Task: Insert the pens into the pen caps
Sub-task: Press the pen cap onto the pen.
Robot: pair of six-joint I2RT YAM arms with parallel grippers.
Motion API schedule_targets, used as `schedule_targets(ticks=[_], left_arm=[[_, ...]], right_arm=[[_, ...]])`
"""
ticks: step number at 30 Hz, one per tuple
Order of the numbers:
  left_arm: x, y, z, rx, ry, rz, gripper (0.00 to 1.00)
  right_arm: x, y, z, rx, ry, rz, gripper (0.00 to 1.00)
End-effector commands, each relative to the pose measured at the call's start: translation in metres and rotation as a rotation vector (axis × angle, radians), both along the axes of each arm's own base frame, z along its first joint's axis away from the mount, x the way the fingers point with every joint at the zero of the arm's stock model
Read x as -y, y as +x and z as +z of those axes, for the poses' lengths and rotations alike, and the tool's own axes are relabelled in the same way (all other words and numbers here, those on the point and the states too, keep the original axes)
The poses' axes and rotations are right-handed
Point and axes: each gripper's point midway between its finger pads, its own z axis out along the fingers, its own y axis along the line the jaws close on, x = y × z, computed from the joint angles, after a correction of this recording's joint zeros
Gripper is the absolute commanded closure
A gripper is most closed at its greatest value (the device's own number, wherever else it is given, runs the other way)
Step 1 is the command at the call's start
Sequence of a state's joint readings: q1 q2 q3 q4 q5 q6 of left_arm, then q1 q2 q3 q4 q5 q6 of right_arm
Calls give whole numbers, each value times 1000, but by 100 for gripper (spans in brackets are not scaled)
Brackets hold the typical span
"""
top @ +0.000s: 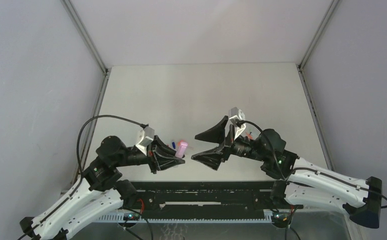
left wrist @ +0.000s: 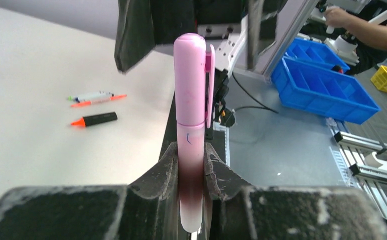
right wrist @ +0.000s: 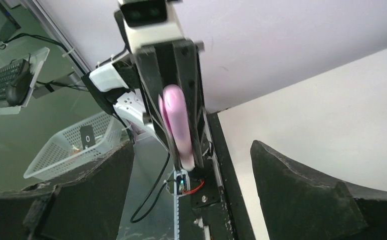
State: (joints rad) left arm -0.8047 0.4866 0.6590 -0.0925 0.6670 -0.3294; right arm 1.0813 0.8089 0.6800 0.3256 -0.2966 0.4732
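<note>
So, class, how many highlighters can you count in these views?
2. The pink highlighter stands clamped in the left gripper; the black highlighter lies on the table near some thin pens. Others may be hidden.

From the right wrist, the right gripper point(right wrist: 191, 147) shows its two black fingers spread wide, nothing between them. Straight ahead, the left gripper point(right wrist: 175, 130) clamps a lilac-pink capped plastic highlighter point(right wrist: 173, 117), rounded end up. A pale tabletop point(right wrist: 331, 100) lies right; a white mesh plastic basket point(right wrist: 66, 150) sits low left.
</note>
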Motion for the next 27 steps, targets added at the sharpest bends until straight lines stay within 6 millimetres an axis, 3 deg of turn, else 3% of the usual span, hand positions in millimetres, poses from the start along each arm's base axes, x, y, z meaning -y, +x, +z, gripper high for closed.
schedule_targets(ticks=[1,6,12,14,18,22,27], left_arm=[[-2,-8,13,80,8,-51,100],[-1,-11,10,79,15,-72,100],[-2,-13,10,80,11,-76,100],[-3,-13,11,81,10,-79,100],[-3,-14,12,87,4,-80,100],[-4,-16,17,100,-9,-82,100],[-8,-17,36,130,-72,-63,100]], right_arm=[[-4,0,31,114,21,18,16],[-19,1,46,156,39,53,16],[-34,-4,43,156,29,122,22],[-35,-8,41,150,21,143,35],[-39,-13,30,125,-11,171,72],[-43,-15,13,71,-47,187,99],[-50,-26,-23,-9,-117,242,100]])
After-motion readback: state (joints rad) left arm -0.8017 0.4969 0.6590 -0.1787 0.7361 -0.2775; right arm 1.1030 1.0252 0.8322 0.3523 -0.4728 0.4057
